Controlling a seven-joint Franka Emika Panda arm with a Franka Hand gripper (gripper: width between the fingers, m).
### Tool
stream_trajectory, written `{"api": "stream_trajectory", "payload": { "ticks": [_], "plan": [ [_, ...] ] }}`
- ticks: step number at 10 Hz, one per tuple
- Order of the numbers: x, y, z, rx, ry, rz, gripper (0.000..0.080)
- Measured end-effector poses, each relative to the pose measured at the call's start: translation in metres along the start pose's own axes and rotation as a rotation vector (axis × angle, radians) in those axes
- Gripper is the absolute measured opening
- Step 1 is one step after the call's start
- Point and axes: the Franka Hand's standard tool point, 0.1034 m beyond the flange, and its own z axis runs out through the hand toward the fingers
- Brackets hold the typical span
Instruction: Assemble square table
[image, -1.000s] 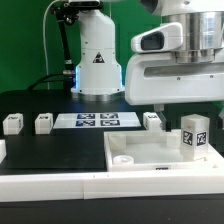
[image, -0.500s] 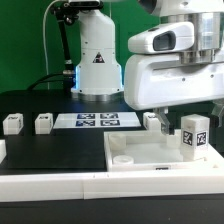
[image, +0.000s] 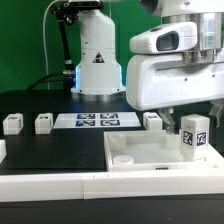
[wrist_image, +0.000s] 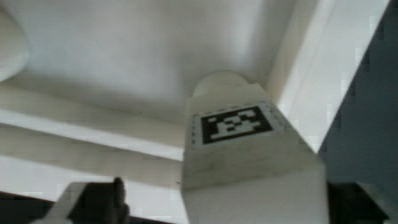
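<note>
The white square table top (image: 150, 150) lies flat at the exterior view's front right; a corner hole (image: 122, 158) shows. One tagged leg (image: 194, 135) stands upright on its right part. My gripper (image: 194, 116) hangs just above that leg. In the wrist view the leg (wrist_image: 240, 140) runs up between my fingers, and the gripper (wrist_image: 222, 205) is open with a gap beside the dark finger (wrist_image: 103, 200). Three more legs lie on the black table: two at the left (image: 12, 124) (image: 44, 124) and one behind the top (image: 153, 121).
The marker board (image: 95, 121) lies between the loose legs. The robot base (image: 97, 60) stands behind it. A long white rail (image: 50, 186) runs along the front edge, and another white piece (image: 2, 150) sits at the left edge.
The hand has stayed in the same place over the standing leg. The leg and the other parts have not moved.
</note>
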Motion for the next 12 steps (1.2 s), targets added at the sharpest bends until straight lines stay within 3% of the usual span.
{"api": "stream_trajectory", "payload": {
  "ticks": [1,2,3,7,12],
  "plan": [
    [0.0,0.0,0.0,0.0,0.0,0.0,0.0396],
    [0.0,0.0001,0.0,0.0,0.0,0.0,0.0396],
    [-0.0001,0.0003,0.0001,0.0,0.0,0.0,0.0291],
    [-0.0002,0.0002,0.0001,0.001,0.0,0.067,0.0291],
    [0.0001,-0.0039,0.0014,0.002,0.024,0.536,0.0292]
  ]
}}
